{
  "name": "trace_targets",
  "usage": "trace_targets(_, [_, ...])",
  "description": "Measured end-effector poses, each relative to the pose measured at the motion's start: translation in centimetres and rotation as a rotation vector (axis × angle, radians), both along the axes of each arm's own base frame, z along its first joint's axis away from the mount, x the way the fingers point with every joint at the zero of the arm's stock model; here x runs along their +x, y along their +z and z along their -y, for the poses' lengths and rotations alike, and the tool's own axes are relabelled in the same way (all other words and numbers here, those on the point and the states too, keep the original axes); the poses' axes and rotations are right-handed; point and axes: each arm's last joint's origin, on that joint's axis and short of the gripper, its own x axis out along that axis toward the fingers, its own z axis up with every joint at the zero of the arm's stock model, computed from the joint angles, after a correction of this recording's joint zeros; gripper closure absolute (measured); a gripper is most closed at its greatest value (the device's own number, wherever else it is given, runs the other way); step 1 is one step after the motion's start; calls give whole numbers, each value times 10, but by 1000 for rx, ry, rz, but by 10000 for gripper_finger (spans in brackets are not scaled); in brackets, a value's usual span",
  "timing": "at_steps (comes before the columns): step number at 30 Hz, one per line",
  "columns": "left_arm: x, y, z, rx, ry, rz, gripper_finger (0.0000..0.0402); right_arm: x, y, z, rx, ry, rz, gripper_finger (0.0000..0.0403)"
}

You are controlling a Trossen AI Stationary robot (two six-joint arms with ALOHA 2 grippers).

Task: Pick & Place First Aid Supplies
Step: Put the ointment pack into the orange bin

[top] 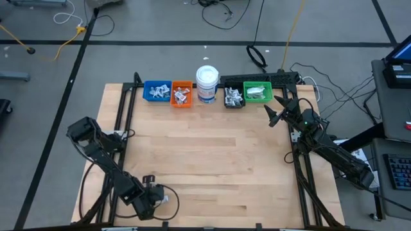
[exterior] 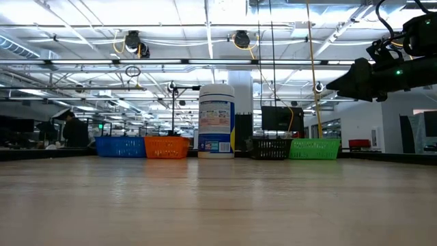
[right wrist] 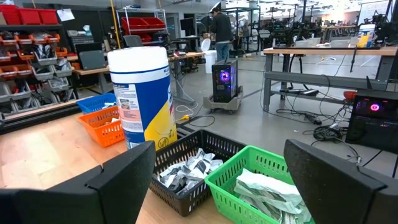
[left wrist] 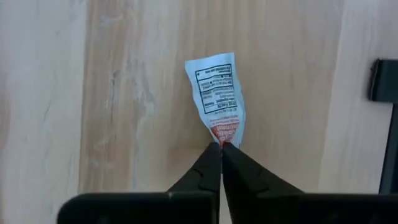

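One first aid supply, a small white packet (left wrist: 217,93) with black and red print, is at the table's near left corner. My left gripper (left wrist: 221,148) is shut on it and also shows in the high view (top: 157,196). More packets fill the blue (top: 157,90), orange (top: 182,94), black (top: 234,97) and green (top: 258,92) bins along the far edge. My right gripper (top: 275,109) hangs open above the table's right side near the green bin, with nothing between its fingers. My left gripper pinches the packet's red-printed end (left wrist: 225,132) between its two fingertips, coming steeply from above. The packet is creased where the tips meet and stretches away from them over the wood. I cannot tell whether it rests on the table or is lifted.
A white jar with a blue label (top: 207,84) stands between the orange and black bins. Black frame rails (top: 125,115) run along the table's left and right sides. The wide wooden middle of the table (top: 212,154) is bare. A person (right wrist: 219,28) stands in the room beyond.
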Motion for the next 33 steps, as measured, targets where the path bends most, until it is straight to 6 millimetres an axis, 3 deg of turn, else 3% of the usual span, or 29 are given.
trace_targets(4, [-1,3,-1,-6,27,6,397,0,0,0,0,0,0,50])
trace_targets(9, [-4,23,-9,0,57,63,399,0,0,0,0,0,0,50])
trace_targets(17, [-18,59,-35,114,100,183,400,0,0,0,0,0,0,50])
trace_targets(24, [-27,79,-64,234,60,181,401,0,0,0,0,0,0,50])
trace_targets(28, [-20,82,-81,276,67,149,401,0,0,0,0,0,0,50])
trace_targets(33, [6,82,-127,346,203,70,401,0,0,0,0,0,0,50])
